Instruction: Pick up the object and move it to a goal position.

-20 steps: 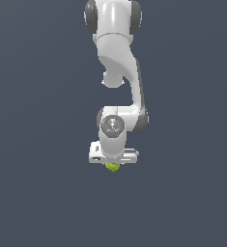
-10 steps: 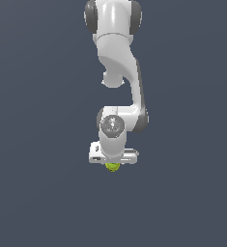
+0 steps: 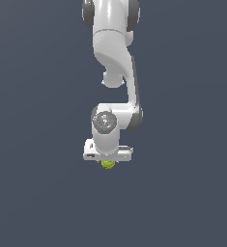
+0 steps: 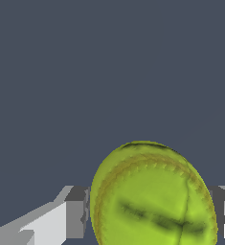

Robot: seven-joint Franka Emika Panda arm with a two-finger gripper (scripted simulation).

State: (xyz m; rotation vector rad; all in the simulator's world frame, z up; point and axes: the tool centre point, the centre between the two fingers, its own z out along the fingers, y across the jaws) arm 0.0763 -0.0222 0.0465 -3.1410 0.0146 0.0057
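Ball [image 3: 108, 164] peeks out directly beneath the end effector [image 3: 108, 162] in your exterior view (fingers hidden there). Your wrist view shows the fingers [image 4: 75, 210] pinching it from both sides. Grasp looks done; the carry to the goal remains.

Yellow-green ball [image 4: 154, 196] — dark curved seam

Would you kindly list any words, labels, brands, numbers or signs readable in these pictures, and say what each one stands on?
No readable text in either view.
Small yellow-green ball: only a thin dark curved seam and stitch-like marks, no lettering.
White robot arm: plain white and grey surfaces, no label or number visible.
The ball sits between the jaws of the gripper.
Dark grey background: blank.
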